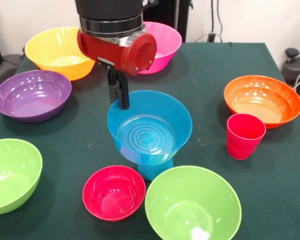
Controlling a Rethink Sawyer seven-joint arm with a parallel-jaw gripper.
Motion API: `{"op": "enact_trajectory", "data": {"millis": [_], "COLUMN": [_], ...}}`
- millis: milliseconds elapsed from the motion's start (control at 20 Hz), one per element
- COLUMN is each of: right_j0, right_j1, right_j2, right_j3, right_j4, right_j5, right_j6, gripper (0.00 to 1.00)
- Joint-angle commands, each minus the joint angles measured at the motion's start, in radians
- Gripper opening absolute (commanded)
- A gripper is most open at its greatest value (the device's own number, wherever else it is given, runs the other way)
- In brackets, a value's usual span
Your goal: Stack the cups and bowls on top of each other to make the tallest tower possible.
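Because the blue bowl (pixel 150 127) is held in the air above a much thinner blue cup (pixel 154 169), the tower could tip over if the gripper (pixel 121 95) sets it down off-centre. Its fingers look pinched on the bowl's back rim. Nothing is inside the blue bowl. Just in front of it, the red bowl (pixel 114 192) and a green bowl (pixel 192 205) sit empty on the bench (pixel 205 65). Beside it stands the red cup (pixel 245 135), also empty.
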Motion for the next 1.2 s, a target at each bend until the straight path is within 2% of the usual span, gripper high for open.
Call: {"op": "enact_trajectory", "data": {"millis": [50, 450, 750, 1200], "right_j0": [0.024, 0.023, 0.018, 0.020], "right_j1": [0.020, 0.032, 0.006, 0.003], "right_j2": [0.084, 0.092, 0.112, 0.106], "right_j3": [0.154, 0.181, 0.261, 0.272], "right_j4": [-0.003, 0.001, 0.001, -0.001], "right_j5": [-0.111, -0.175, -0.239, -0.236], "right_j6": [0.018, 0.027, 0.028, 0.026], "gripper": [0.00, 0.00, 0.00, 0.00]}}
